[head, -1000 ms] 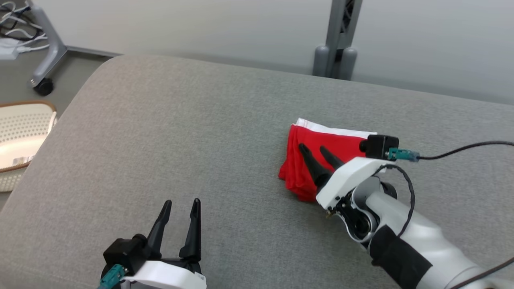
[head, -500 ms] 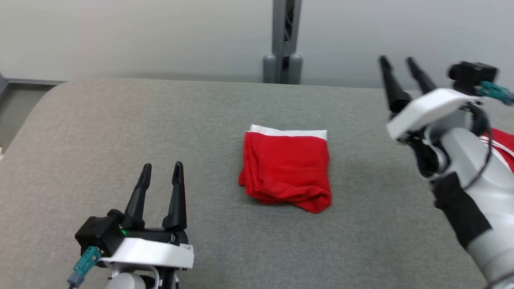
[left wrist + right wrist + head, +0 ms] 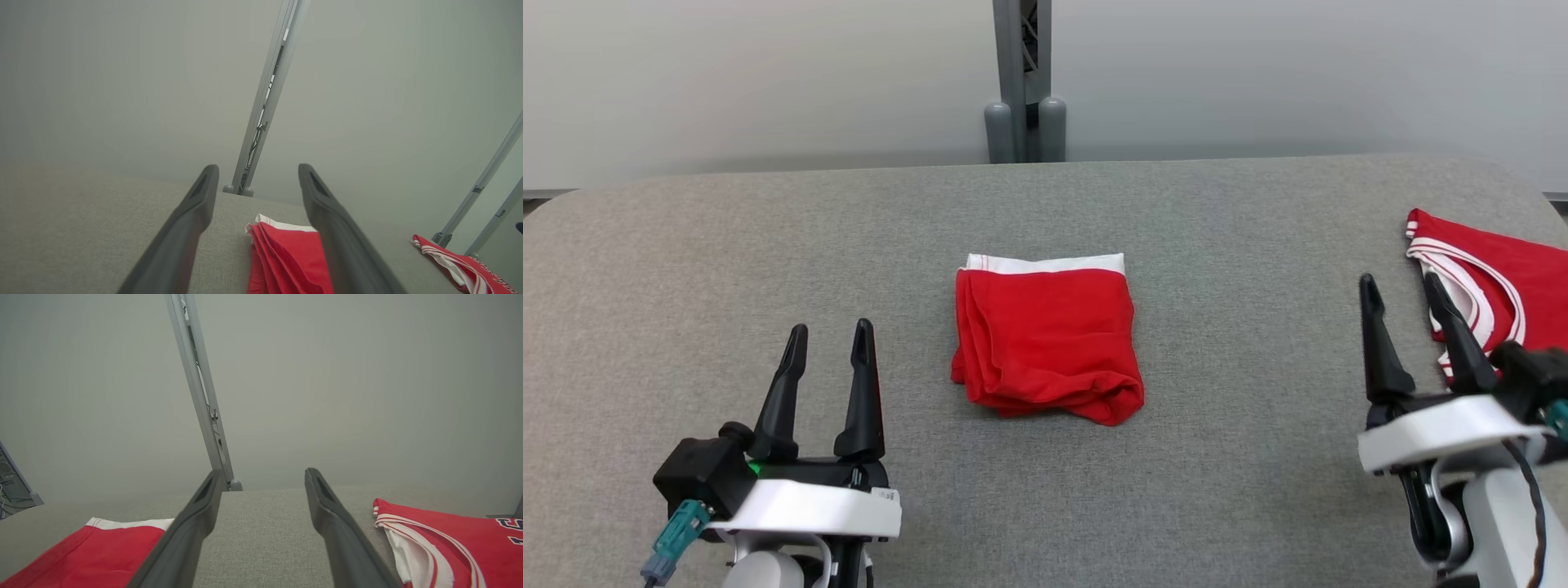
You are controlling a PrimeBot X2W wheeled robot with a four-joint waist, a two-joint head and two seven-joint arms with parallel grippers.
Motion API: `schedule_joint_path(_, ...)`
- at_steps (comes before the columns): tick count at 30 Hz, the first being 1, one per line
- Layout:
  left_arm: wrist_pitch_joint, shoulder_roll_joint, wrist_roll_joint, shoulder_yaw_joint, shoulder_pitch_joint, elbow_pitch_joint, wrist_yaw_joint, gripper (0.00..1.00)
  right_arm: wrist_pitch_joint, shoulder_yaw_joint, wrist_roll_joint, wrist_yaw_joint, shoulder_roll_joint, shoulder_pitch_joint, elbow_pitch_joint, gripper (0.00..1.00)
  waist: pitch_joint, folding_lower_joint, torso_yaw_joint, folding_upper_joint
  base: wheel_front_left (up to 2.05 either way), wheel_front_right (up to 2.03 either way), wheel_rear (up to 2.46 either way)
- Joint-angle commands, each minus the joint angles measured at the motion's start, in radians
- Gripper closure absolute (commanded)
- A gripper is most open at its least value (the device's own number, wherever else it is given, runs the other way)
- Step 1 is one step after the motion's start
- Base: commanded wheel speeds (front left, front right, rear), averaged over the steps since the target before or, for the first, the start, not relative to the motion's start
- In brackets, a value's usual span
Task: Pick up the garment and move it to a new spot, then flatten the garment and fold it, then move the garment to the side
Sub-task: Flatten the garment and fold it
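Observation:
A red garment (image 3: 1045,347) with a white band along its far edge lies folded in a compact rectangle mid-table; it also appears in the left wrist view (image 3: 286,253) and the right wrist view (image 3: 94,547). My left gripper (image 3: 831,327) is open at the lower left, apart from it, nothing between its fingers (image 3: 258,169). At the lower right my right gripper (image 3: 1399,280) is open and empty (image 3: 264,473). It sits between the folded garment and a second red garment with white trim (image 3: 1494,286) that lies unfolded at the table's right edge (image 3: 441,535) (image 3: 461,265).
The grey fabric table (image 3: 768,229) has rounded far corners. A grey upright post (image 3: 1023,82) stands behind its far edge against a pale wall. Bare fabric lies left of the folded garment and in front of it.
The head camera has swung, so the picture has shifted. My right gripper left the folded garment, rose, and came back low at the right. The trimmed red garment came into view.

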Motion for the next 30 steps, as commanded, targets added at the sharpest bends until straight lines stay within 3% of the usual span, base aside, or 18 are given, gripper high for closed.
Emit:
schedule_joint_path(1, -0.001, 0.004, 0.004, 0.01, 0.013, 0.0, 0.001, 0.0, -0.004, -0.021, -0.021, 0.0, 0.01, 0.053, -0.047, 0.0, 0.003, 0.0, -0.01, -0.0001, 0.0, 0.0, 0.0)
schedule_joint_path(8, -0.001, 0.005, 0.021, 0.016, 0.041, 0.014, -0.008, 0.0, -0.004, -0.038, -0.054, 0.0, 0.04, 0.134, -0.117, 0.0, 0.006, 0.0, -0.019, -0.0001, 0.0, 0.0, 0.0)
schedule_joint_path(22, -0.001, 0.004, 0.027, -0.013, 0.039, 0.034, -0.014, 0.0, -0.004, -0.028, -0.066, 0.0, 0.048, 0.14, -0.132, 0.0, 0.011, 0.0, 0.002, -0.0001, 0.0, 0.0, 0.0)
schedule_joint_path(23, -0.001, 0.004, 0.026, -0.016, 0.038, 0.035, -0.013, 0.0, -0.004, -0.021, -0.065, 0.0, 0.048, 0.135, -0.129, 0.24, 0.015, 0.0, 0.006, -0.0001, 0.0, 0.0, 0.0)
schedule_joint_path(24, -0.001, 0.004, 0.024, -0.018, 0.037, 0.037, -0.013, 0.0, -0.003, -0.012, -0.065, 0.0, 0.046, 0.127, -0.128, 0.82, 0.018, 0.0, 0.011, -0.0001, 0.0, 0.0, 0.0)
schedule_joint_path(25, -0.001, 0.005, 0.023, -0.021, 0.035, 0.038, -0.013, 0.0, -0.002, -0.004, -0.069, 0.0, 0.038, 0.119, -0.13, 1.0, 0.023, 0.0, 0.016, -0.0001, 0.0, 0.0, 0.0)
schedule_joint_path(30, -0.001, 0.004, 0.016, -0.047, 0.01, 0.041, -0.011, 0.0, 0.045, 0.109, 0.007, 0.0, -0.02, 0.053, -0.166, 1.0, 0.066, 0.0, 0.058, -0.0001, 0.0, 0.0, 0.0)
